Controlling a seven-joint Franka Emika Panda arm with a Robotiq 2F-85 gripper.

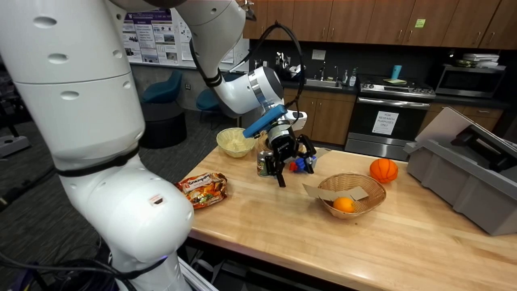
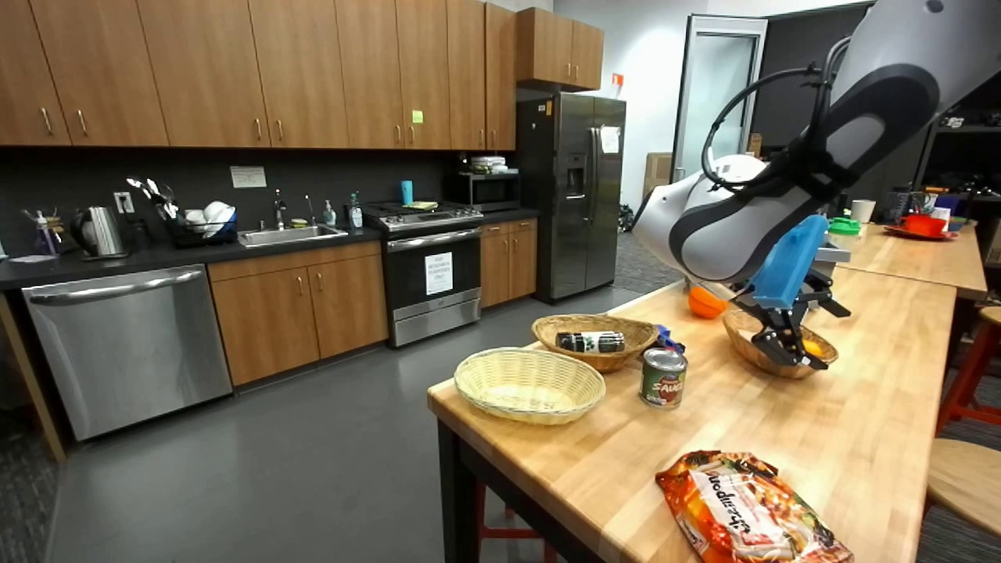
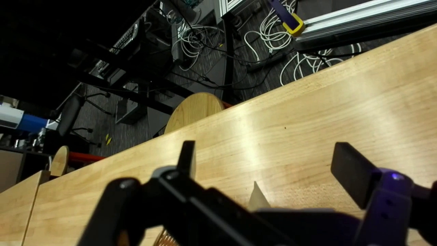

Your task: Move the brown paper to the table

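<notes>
The brown paper (image 1: 329,195) is a stiff, folded-looking strip lying in a wicker basket (image 1: 379,200), with one end sticking out over the rim. An orange (image 1: 344,204) sits in the same basket, in front of the paper. Only a pointed tip of the paper (image 3: 258,200) shows in the wrist view; my gripper hides the rest. The basket stands on the wooden table (image 1: 274,226). My gripper (image 1: 296,177) is open and empty above the table, beside the basket's paper end. In an exterior view the gripper (image 2: 817,336) overlaps the basket, and the paper is mostly hidden.
An orange ball (image 1: 383,170) and a grey bin (image 1: 452,190) stand beyond the basket. A can (image 2: 663,378), a pale basket (image 2: 529,383), a brown basket (image 2: 637,332) holding a dark cylinder, a blue item (image 1: 301,165) and a noodle packet (image 1: 204,190) are on the table.
</notes>
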